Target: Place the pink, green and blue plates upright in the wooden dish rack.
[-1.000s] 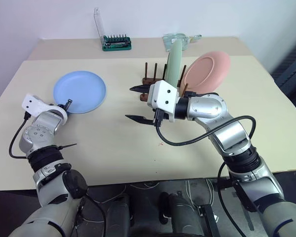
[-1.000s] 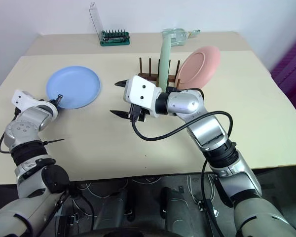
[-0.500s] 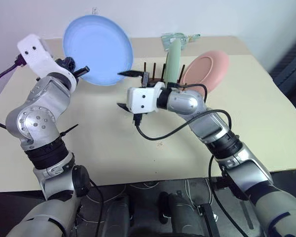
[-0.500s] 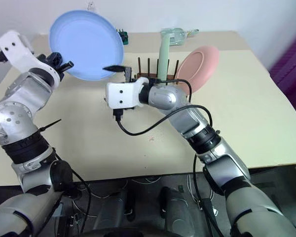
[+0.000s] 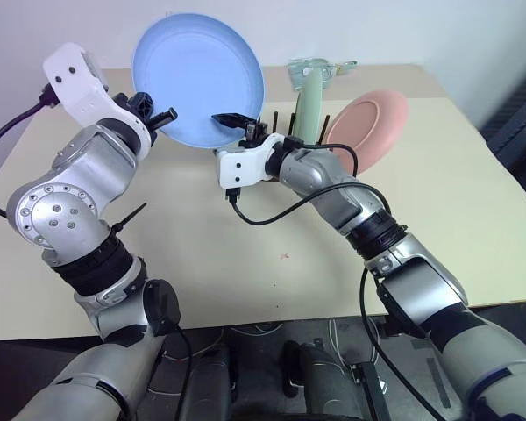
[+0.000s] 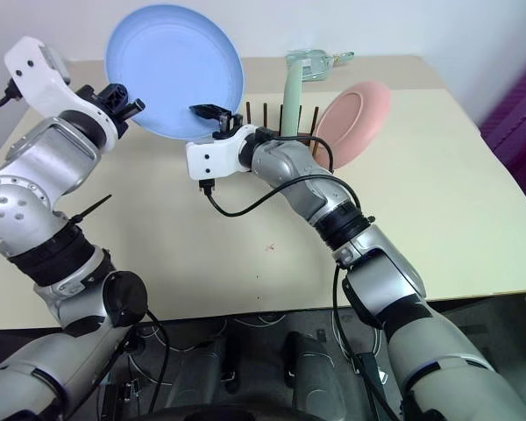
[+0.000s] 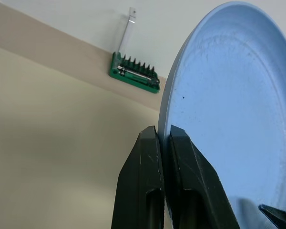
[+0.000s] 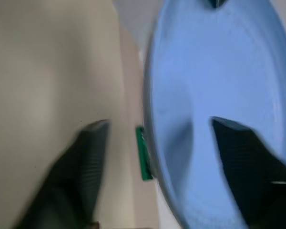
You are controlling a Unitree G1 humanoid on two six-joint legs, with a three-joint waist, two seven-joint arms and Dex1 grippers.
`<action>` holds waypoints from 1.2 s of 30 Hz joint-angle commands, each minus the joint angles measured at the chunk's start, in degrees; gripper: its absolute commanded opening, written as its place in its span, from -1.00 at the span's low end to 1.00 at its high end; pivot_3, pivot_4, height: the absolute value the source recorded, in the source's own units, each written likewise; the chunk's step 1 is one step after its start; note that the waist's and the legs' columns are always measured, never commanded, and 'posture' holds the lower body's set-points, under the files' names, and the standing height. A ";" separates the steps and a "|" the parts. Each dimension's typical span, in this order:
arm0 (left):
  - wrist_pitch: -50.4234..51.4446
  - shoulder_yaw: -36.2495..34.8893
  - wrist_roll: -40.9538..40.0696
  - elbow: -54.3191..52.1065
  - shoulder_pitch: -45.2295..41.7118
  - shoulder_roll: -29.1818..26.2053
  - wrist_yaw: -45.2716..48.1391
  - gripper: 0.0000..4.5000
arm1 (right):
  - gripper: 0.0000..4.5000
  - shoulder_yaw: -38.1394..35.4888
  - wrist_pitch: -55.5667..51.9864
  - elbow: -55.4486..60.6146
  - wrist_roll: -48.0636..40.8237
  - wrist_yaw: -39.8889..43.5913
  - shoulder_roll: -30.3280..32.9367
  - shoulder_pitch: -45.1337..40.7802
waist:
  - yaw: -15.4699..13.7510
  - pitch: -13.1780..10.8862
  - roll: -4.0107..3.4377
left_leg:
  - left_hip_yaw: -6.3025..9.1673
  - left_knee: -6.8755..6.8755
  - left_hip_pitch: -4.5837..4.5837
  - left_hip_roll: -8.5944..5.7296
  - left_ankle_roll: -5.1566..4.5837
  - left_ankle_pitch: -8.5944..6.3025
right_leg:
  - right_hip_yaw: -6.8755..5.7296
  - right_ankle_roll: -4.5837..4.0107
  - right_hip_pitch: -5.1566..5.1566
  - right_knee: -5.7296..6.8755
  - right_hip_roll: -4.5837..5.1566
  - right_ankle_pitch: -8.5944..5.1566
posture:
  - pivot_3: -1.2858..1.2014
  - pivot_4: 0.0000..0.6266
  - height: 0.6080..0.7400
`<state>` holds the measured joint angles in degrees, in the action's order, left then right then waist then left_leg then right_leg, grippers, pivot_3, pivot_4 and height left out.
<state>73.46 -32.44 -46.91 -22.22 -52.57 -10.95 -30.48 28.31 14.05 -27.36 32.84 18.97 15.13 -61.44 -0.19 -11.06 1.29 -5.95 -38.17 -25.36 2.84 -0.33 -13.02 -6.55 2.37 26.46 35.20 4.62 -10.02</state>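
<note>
Two of three plates done: the green plate (image 5: 310, 107) and pink plate (image 5: 368, 127) stand in the wooden dish rack (image 5: 279, 132) at the counter's (image 5: 473, 202) far side, while the blue plate (image 5: 199, 79) is aloft left of it, clamped at its rim by the left end effector (image 7: 163, 143), the right end effector (image 8: 152, 143) apparently straddling its edge with fingers apart.

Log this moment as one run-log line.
left pincer: shut on blue plate, raised | right pincer: open, straddling its rim | green plate, pink plate: racked

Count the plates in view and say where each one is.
3. The blue plate is held in the air by the left gripper; the green plate and pink plate stand in the wooden dish rack.
</note>
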 commanded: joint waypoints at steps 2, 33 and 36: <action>-0.23 -0.08 -0.66 -1.97 -1.85 -0.41 0.61 -1.00 | -0.79 -1.83 0.55 1.28 0.90 -2.23 -0.02 -1.86 | -0.02 0.00 0.01 | 0.00 0.00 0.00 0.00 0.01 0.00 | 0.00 0.00 0.00 0.00 0.00 0.00 | 0.03 -0.52 0.84; -51.84 26.19 30.35 8.09 40.11 -16.77 40.22 0.50 | -1.00 -42.35 -58.59 29.41 -61.83 -13.35 -23.18 -1.96 | 0.67 0.04 0.04 | 0.05 0.09 -0.08 0.21 0.23 -0.12 | -0.01 -0.32 0.18 0.02 0.15 -0.04 | 0.03 -0.52 0.84; -53.54 26.17 30.72 9.05 40.15 -15.58 42.16 0.50 | -1.00 -46.23 -61.85 26.76 -65.29 -18.36 -24.23 -3.53 | 1.07 0.01 -0.03 | -0.03 0.15 -0.09 0.27 0.23 -0.12 | 0.01 -0.35 0.24 0.01 0.11 -0.03 | 0.03 -0.52 0.84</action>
<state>22.25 -5.33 -16.70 -12.29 -11.70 -26.74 10.44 -15.85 -46.52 -0.92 -29.25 3.28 -8.09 -61.86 0.87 -11.06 1.26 -6.03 -38.01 -25.46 3.11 -0.23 -13.07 -6.52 2.08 26.74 35.22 4.70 -10.01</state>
